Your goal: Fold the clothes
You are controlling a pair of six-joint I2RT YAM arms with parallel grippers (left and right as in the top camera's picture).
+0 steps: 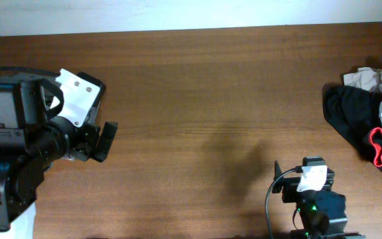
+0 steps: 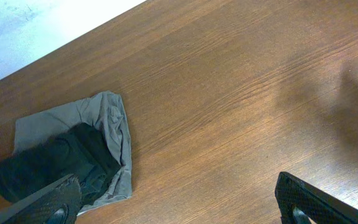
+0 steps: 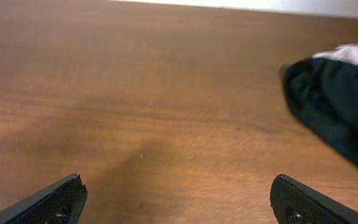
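Left gripper point(image 1: 97, 119), overhead view: jaws spread wide, empty, parked at the left side of the wooden table point(image 1: 197, 86). Right gripper point(image 1: 314, 174) at the near edge, likewise spread and holding nothing. Clothes point(image 1: 363, 113) heaped at the far right edge: crumpled black cloth, pale grey-beige pieces behind, a red-trimmed piece point(image 1: 380, 149) in front; well apart from both grippers. Middle of the table bare.

Left wrist view. Left gripper point(image 2: 179, 205) with fingertips wide apart at the lower corners, nothing between. Next to the fingertip in the lower left corner, a grey garment point(image 2: 114, 124) lying flat with a dark garment point(image 2: 55, 168) on top; not seen from overhead, presumably hidden beneath the arm.

Right wrist view. Right gripper point(image 3: 179, 199) with jaws apart, empty, over bare wood; black cloth point(image 3: 334, 106) of the heap ahead and to the right, blurred.

Progress, as a judgement: perhaps two pieces already laid aside at the left, folded or not impossible to tell; heap at the right unfolded; no garment spread out or grasped; next pick-up not yet begun.
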